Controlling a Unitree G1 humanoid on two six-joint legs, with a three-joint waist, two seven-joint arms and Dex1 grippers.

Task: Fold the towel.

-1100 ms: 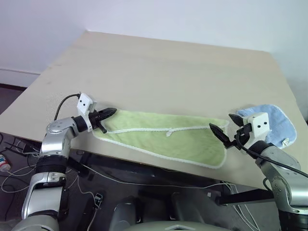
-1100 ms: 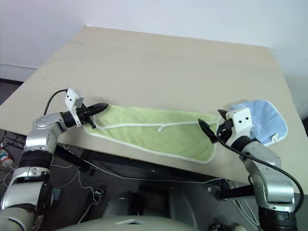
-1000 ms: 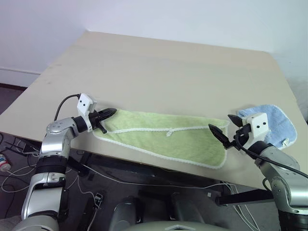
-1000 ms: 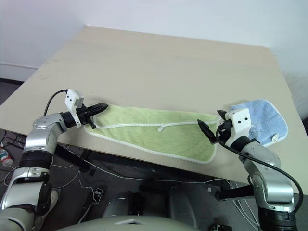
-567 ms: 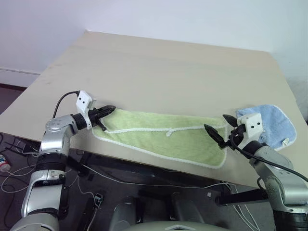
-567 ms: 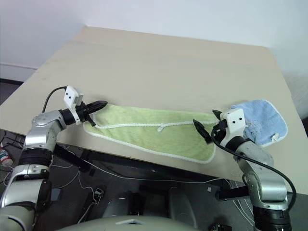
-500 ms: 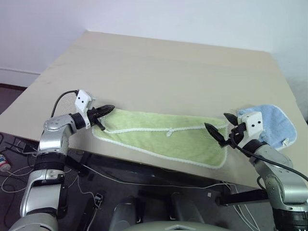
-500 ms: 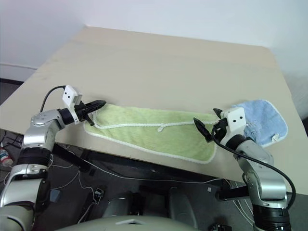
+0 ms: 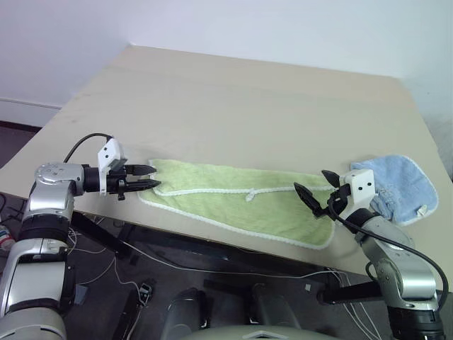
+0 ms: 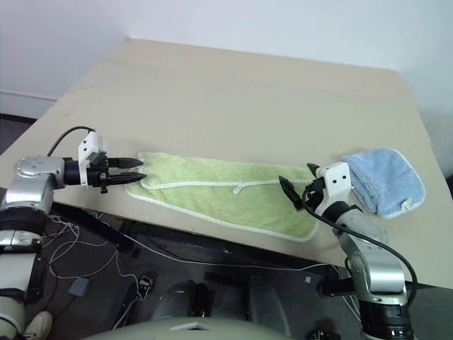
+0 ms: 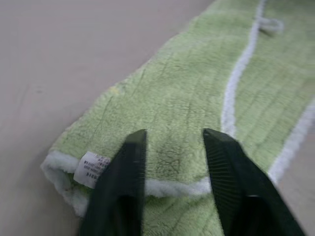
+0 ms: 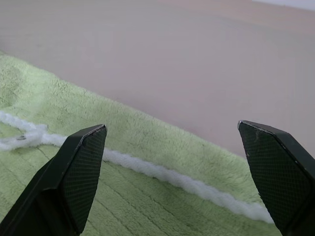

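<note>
Lying along the near edge of a pale wooden table [image 9: 233, 99], a light green towel [image 9: 241, 205] is stretched out as a long strip, already doubled lengthwise, with a white stitched edge running down its middle. The left gripper [image 9: 146, 185] sits at the towel's nine o'clock end, its two black fingers parted, with the towel's corner and a small white label [image 11: 91, 168] visible beside them; it holds nothing. The right gripper [image 9: 317, 193] hovers at the towel's three o'clock end, fingers spread wide and empty, above the green cloth. A light blue towel [image 9: 396, 185] lies crumpled just beyond it, further toward three o'clock, touching or almost touching the green one.

The lengthwise fold looks finished, and the step in hand seems to be setting up the second fold, end to end. Next, one gripper would likely need to close on an end of the strip, catching both layers, then lift and carry it across to the opposite end without dragging the blue towel along.
</note>
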